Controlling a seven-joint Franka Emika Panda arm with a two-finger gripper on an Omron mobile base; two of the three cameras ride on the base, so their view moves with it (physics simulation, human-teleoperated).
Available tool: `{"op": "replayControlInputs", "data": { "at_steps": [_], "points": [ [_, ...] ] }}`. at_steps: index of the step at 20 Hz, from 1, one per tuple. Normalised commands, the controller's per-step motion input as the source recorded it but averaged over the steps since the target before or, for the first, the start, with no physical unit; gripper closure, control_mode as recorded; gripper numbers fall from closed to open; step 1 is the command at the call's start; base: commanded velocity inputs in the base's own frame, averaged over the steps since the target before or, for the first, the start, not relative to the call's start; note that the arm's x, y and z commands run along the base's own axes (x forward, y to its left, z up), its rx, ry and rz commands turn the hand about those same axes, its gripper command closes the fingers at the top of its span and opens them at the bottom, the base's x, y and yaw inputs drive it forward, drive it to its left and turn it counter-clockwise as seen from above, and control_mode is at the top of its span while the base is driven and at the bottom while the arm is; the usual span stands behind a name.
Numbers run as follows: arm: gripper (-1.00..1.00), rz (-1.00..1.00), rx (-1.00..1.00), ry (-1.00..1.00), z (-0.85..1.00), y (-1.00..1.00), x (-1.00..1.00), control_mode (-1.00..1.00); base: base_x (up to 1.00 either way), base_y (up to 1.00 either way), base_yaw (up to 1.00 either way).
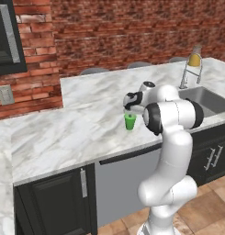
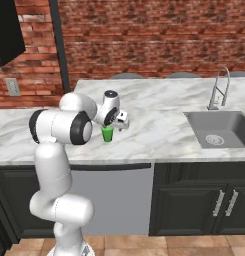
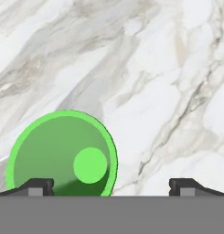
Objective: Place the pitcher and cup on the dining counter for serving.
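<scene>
Your gripper (image 3: 111, 185) hangs spread wide, gripping nothing, just above the dining counter (image 3: 168, 68). You've got the cup (image 3: 61, 154) upright directly beneath, its rim at one finger (image 3: 33, 186) and off-centre from the gap.

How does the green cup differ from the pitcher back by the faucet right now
The cup is short, opaque bright green and open-topped; the pitcher is taller, clear glass with orange liquid. The cup stands near the front edge under the gripper; the pitcher stands at the far edge behind the faucet. Both sit upright on the dining counter.
</scene>
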Motion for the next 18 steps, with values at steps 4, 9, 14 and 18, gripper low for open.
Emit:
{"op": "replayControlInputs", "data": {
  "at_steps": [4, 9, 14, 18],
  "points": [
    [-1.00, 0.00, 0.00, 0.00, -0.24, 0.00, 0.19, -1.00, 0.00, 0.00, 0.00],
    [-1.00, 0.00, 0.00, 0.00, -0.23, 0.00, 0.16, -1.00, 0.00, 0.00, 0.00],
    [-1.00, 0.00, 0.00, 0.00, -0.19, 0.00, 0.17, -1.00, 0.00, 0.00, 0.00],
    [1.00, 0.00, 0.00, 0.01, -0.22, 0.04, 0.05, -1.00, 0.00, 0.00, 0.00]
  ]
}}
